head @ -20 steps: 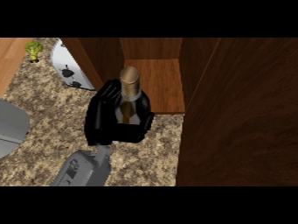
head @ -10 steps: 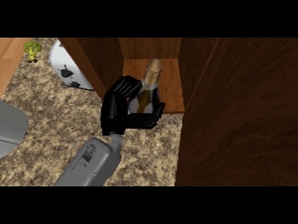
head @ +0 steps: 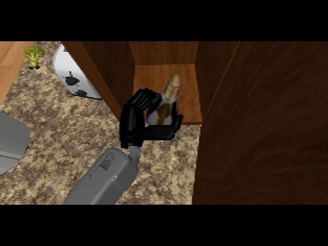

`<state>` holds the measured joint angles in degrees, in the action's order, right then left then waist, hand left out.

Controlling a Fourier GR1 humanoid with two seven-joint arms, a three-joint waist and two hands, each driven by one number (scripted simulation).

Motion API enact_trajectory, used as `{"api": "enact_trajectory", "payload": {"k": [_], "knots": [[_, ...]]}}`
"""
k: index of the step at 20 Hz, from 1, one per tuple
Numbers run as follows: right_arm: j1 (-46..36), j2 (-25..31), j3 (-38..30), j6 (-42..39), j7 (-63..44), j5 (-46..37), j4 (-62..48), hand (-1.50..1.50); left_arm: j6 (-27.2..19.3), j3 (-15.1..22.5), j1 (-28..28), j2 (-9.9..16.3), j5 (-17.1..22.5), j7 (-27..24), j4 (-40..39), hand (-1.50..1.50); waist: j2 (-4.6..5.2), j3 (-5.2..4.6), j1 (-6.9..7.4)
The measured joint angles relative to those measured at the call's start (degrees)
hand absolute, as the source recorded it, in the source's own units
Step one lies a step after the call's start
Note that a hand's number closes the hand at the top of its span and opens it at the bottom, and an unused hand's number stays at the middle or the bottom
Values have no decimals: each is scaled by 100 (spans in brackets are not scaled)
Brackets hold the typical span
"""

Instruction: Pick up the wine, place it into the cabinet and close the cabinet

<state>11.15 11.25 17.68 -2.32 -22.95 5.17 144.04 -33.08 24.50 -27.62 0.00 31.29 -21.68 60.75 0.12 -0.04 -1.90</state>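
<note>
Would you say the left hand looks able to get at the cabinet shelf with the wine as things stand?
Probably yes. The left hand holds the wine at the front edge of the cabinet shelf, the cabinet door stands open at the right, and nothing shows on the shelf behind the bottle.

the desk is speckled brown, tan and cream, like little stones. the cabinet is dark brown wood with streaks, and its shelf is lighter orange-brown. the wine has a gold-brown top. the hand is black on a grey arm. the toaster is white and silver. a small plant is green.
</note>
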Motion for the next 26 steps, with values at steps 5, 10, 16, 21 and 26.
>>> {"api": "enact_trajectory", "payload": {"k": [5, 10, 16, 21, 26], "knots": [[52, -68, 22, -26, 64, 13, -4, -150, 118, -19, -251, 0, 571, -445, -574, 150, 3, -1, -18], [-9, -62, -75, -83, -3, 38, -6, -150, 244, -87, -720, 1, 1128, -675, -1213, 150, 12, -2, -46], [92, -115, -182, -199, 109, 65, -32, -150, 264, -128, -1239, 0, 1521, -685, -1772, 150, 8, 1, -23], [211, -105, -293, -347, 201, 98, -34, -150, 333, -300, -1720, 0, 1723, -680, -2280, 150, 10, 2, -28], [207, -176, -257, -373, 196, 109, -38, -150, 391, -521, -2226, 31, 1855, -666, -2759, 150, 18, 2, -44]]}}
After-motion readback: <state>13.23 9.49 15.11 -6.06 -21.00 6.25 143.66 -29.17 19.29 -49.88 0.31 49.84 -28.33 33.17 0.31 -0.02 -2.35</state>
